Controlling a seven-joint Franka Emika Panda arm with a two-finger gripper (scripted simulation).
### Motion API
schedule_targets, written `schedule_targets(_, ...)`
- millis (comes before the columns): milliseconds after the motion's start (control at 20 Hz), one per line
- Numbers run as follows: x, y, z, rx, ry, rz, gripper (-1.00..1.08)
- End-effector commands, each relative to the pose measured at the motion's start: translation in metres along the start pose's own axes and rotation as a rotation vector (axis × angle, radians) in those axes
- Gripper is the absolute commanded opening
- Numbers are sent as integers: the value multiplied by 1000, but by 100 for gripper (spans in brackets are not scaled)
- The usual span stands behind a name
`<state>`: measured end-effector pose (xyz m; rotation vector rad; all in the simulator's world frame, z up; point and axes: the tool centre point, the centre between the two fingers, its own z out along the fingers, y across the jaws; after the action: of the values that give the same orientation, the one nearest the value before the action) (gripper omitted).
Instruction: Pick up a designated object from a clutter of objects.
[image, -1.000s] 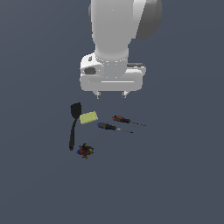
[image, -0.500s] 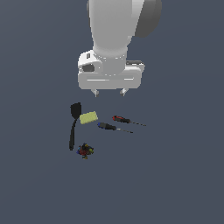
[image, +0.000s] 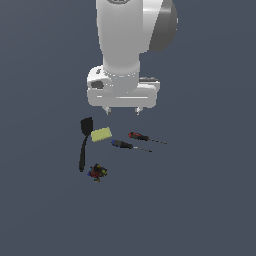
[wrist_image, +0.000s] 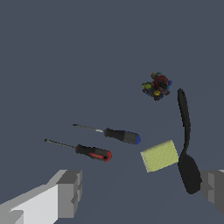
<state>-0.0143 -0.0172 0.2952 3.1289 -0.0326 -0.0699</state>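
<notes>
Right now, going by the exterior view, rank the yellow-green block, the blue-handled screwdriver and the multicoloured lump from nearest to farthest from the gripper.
1. Yellow-green block, just below the gripper, beside the spatula head.
2. Blue-handled screwdriver, a little lower, toward the exterior view's right.
3. Multicoloured lump, lowest, near the spatula handle's end.

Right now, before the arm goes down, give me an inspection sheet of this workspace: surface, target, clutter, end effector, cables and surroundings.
Surface: plain dark grey-blue floor, flat, no marks seen.
Job's thing: small flat pale yellow-green sponge-like block, lying free beside the spatula's blade, not gripped.
Clutter: black plastic spatula with its blade next to the block; red-handled screwdriver and blue-handled screwdriver lying side by side, apart from the block; small multicoloured lump near the spatula's handle end.
End effector: end effector above the objects, fingers spread wide, holding nothing.
Cables: nothing seen.
Surroundings: nothing seen beyond the white arm and the floor.
</notes>
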Motion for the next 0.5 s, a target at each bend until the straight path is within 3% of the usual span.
schedule_targets(0,0,5,12,7,1,47,100)
schedule_targets(450,-7,38,81,38,7,333,100)
